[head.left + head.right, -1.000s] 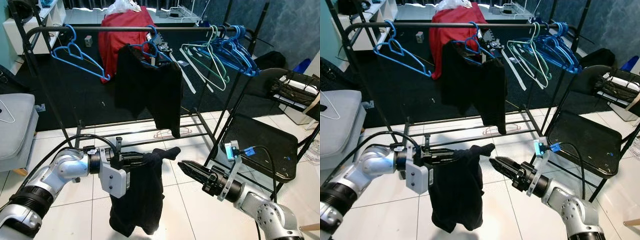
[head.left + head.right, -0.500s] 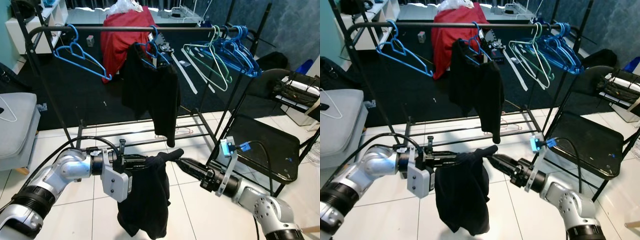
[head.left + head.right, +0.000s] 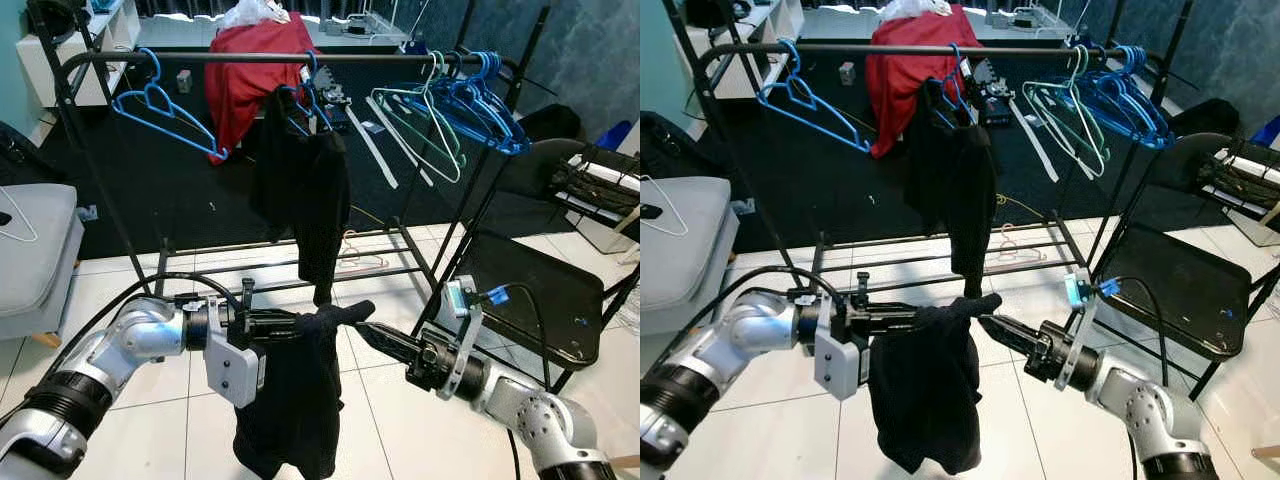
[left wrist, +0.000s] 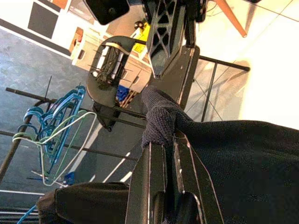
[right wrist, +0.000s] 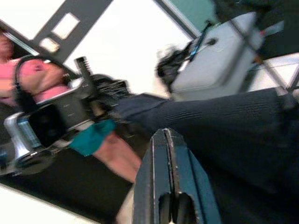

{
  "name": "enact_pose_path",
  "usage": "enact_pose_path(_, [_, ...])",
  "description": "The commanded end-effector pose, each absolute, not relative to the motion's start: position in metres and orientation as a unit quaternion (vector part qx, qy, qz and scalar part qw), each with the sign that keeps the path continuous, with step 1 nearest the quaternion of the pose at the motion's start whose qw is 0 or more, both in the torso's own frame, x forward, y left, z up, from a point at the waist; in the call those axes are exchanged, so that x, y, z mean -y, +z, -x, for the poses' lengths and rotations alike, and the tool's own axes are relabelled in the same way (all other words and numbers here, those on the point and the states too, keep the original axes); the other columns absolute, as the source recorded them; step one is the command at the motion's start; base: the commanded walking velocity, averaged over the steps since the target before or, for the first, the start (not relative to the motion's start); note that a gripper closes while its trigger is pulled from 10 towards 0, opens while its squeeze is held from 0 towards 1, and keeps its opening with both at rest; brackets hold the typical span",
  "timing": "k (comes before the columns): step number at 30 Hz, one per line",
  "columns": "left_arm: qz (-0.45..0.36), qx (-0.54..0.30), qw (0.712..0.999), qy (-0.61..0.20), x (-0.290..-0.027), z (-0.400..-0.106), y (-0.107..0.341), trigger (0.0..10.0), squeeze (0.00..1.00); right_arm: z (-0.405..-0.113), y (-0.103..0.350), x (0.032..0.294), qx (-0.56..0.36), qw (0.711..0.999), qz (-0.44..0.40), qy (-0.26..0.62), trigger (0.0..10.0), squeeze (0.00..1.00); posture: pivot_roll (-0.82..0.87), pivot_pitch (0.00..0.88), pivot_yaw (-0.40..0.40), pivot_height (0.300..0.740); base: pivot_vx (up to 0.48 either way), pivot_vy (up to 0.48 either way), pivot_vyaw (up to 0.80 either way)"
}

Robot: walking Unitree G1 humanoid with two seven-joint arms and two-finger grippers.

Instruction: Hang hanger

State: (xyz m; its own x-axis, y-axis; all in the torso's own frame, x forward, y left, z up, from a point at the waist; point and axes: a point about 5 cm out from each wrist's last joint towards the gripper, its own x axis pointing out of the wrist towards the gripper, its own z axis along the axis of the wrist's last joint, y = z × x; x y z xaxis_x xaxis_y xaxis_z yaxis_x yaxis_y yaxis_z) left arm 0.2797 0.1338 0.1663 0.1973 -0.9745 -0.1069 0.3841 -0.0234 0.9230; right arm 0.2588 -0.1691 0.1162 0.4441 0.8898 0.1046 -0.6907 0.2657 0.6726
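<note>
My left gripper point(image 3: 290, 322) is shut on a black garment point(image 3: 290, 400), which drapes down from its fingers point(image 4: 150, 177) over the white floor. A bunched end of the garment point(image 4: 159, 119) sticks out past the fingertips. My right gripper point(image 3: 372, 334) reaches in from the right, shut with nothing between its fingers point(image 5: 167, 168), its tip just under that bunched end. Behind stands a black clothes rack point(image 3: 230, 58). On its rail hang an empty blue hanger point(image 3: 165, 112), another black garment point(image 3: 305, 190) on a blue hanger, and several teal and blue hangers point(image 3: 450, 110).
A black folding chair point(image 3: 530, 290) stands close on the right, by my right arm. A grey padded seat point(image 3: 30, 250) is at the left. A red cloth point(image 3: 245, 70) lies behind the rack on dark carpet. A person in pink point(image 5: 32, 79) is behind me.
My right gripper has barely moved and is still right under the garment's bunched end. The garment on the rack has turned narrower. The left gripper keeps its hold.
</note>
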Motion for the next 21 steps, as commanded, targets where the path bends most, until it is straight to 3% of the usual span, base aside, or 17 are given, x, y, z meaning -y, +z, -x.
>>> enact_pose_path(1, [-0.454, 0.336, 0.612, -0.554, -0.129, -0.275, 0.167, 10.0, 0.05, -0.254, 0.117, 0.167, -0.157, 0.768, -0.338, 0.521, 0.0, 0.0, -0.1, 0.056, -0.038, 0.74, 0.0, 0.0, 0.0])
enact_pose_path(17, [-0.453, 0.331, 0.616, -0.553, -0.13, -0.275, 0.166, 10.0, 0.04, -0.249, 0.119, 0.167, -0.156, 0.759, -0.346, 0.528, 0.0, 0.0, -0.1, 0.051, -0.041, 0.74, 0.0, 0.0, 0.0])
enact_pose_path(18, [-0.456, 0.326, 0.622, -0.547, -0.133, -0.277, 0.167, 10.0, 0.04, -0.264, 0.094, 0.175, -0.196, 0.844, -0.254, 0.43, 5.5, 0.0, -0.1, 0.056, -0.045, 0.74, 0.0, 0.0, 0.0])
enact_pose_path(19, [-0.459, 0.322, 0.626, -0.542, -0.135, -0.279, 0.167, 10.0, 0.04, -0.272, 0.078, 0.183, -0.218, 0.89, -0.174, 0.361, 5.5, 0.0, -0.1, 0.056, -0.045, 0.74, 0.0, 0.0, 0.0])
enact_pose_path(20, [-0.465, 0.315, 0.631, -0.536, -0.139, -0.282, 0.167, 10.0, 0.04, -0.286, 0.074, 0.2, -0.181, 0.939, -0.134, 0.261, 3.5, 0.0, -0.1, 0.064, -0.045, 0.74, 0.0, 0.0, 0.0])
enact_pose_path(21, [-0.469, 0.31, 0.634, -0.531, -0.141, -0.283, 0.168, 10.0, 0.04, -0.292, 0.073, 0.211, -0.152, 0.961, -0.121, 0.196, 3.5, 0.0, -0.1, 0.064, -0.045, 0.74, 0.0, 0.0, 0.0])
